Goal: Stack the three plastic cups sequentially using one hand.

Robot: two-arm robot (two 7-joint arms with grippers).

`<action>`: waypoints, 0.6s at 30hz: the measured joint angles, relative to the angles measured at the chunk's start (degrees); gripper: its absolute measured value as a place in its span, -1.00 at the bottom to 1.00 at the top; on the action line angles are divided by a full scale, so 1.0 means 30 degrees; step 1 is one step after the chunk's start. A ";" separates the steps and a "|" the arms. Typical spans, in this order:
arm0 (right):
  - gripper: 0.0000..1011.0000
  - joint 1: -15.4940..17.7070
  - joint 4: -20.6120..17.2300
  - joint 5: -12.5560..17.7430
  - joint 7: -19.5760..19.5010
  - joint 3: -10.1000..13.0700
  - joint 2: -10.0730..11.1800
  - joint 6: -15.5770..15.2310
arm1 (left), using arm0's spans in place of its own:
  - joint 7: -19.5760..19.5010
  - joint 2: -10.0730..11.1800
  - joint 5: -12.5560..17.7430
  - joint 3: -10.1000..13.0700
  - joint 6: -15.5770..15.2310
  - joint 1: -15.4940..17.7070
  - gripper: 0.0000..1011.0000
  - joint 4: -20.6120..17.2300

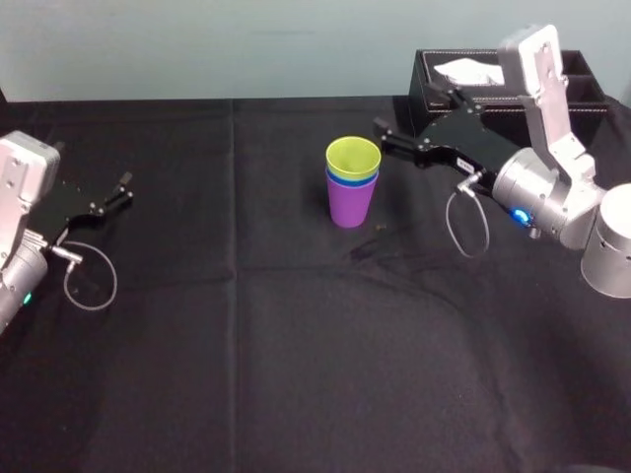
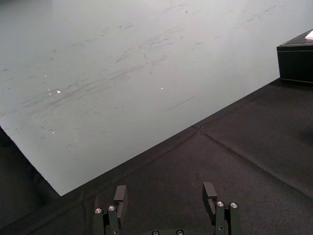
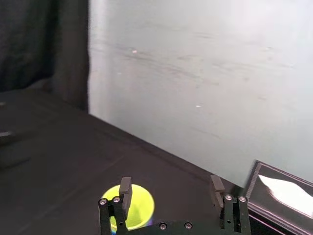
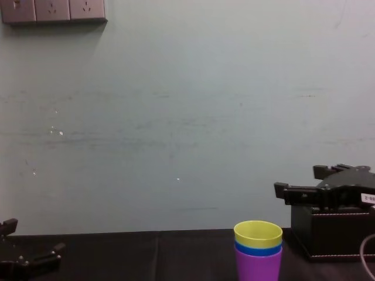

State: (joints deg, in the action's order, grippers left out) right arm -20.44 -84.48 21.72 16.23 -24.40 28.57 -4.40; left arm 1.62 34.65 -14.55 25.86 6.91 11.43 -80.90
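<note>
Right end effector [image 1: 383, 138] hangs spread beside three nested cups [image 1: 351, 189]; left end effector [image 1: 126, 188] parked, also spread.

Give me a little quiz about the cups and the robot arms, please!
1. Pick one: which cup is at the bottom of the stack? A yellow-green, B blue, C purple.
2. True or false: the right gripper is squeezing the stack.
3. Short answer: on which side of the table is the left gripper parked?
Key: 1 C, the purple cup. 2 False: its jaws are open, apart from the stack. 3 The left side.
</note>
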 joint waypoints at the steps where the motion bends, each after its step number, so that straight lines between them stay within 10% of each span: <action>1: 0.98 0.0295 -0.0132 -0.0130 -0.0485 0.0216 -0.0139 0.0079 | 0.0000 0.0000 0.0001 0.0000 0.0000 0.0000 1.00 -0.0001; 18: 0.98 0.2458 -0.0736 -0.0883 -0.3900 0.1835 -0.1547 -0.1159 | 0.0000 0.0000 0.0001 -0.0001 -0.0001 0.0000 1.00 -0.0001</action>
State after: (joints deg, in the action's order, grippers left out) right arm -13.07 -86.69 19.07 4.53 -18.89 23.93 -7.87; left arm 1.62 34.65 -14.55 25.86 6.90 11.43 -80.90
